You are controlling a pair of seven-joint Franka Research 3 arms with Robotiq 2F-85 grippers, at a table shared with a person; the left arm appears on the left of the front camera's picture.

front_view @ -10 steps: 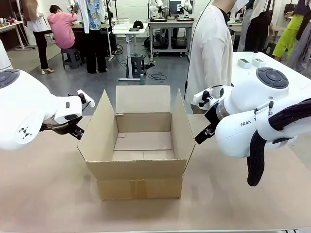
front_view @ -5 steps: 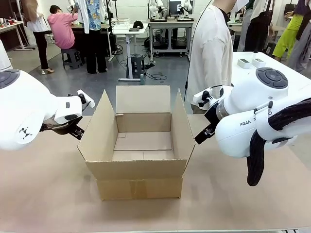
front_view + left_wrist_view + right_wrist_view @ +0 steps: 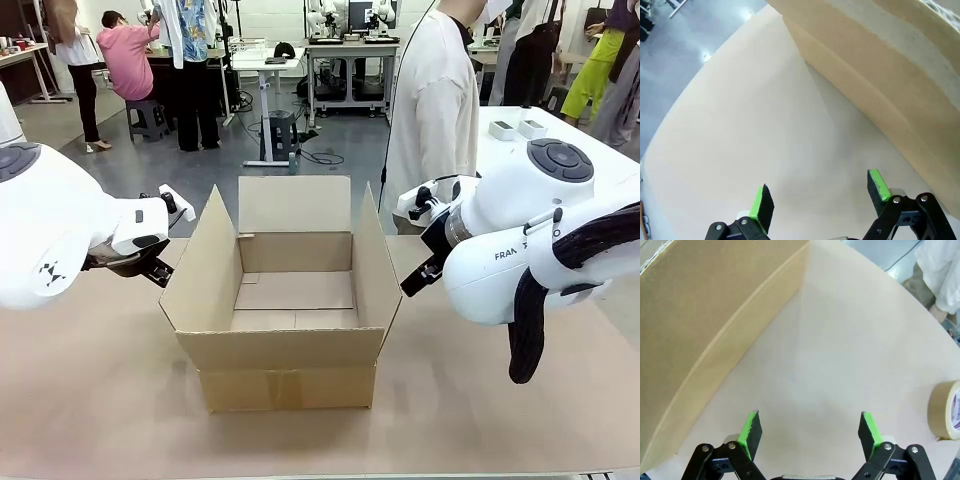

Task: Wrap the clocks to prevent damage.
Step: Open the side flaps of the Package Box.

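Open-topped cardboard box (image 3: pixel 290 385) sits mid-table (image 3: pixel 90 400), flaps standing up. Off its left wall, the left gripper (image 3: pixel 820 192) hangs over bare tabletop, jaws spread wide, nothing held. Off its right wall, the right gripper (image 3: pixel 809 432) is the same: fully spread, nothing between the pads. A tape roll (image 3: pixel 949 410) lies on the table past it, away from the box. A person (image 3: pixel 432 110) stands at the far side.

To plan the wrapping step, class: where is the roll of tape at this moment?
In the right wrist view, the roll of tape sits on the table at the picture's right edge, apart from the cardboard box.
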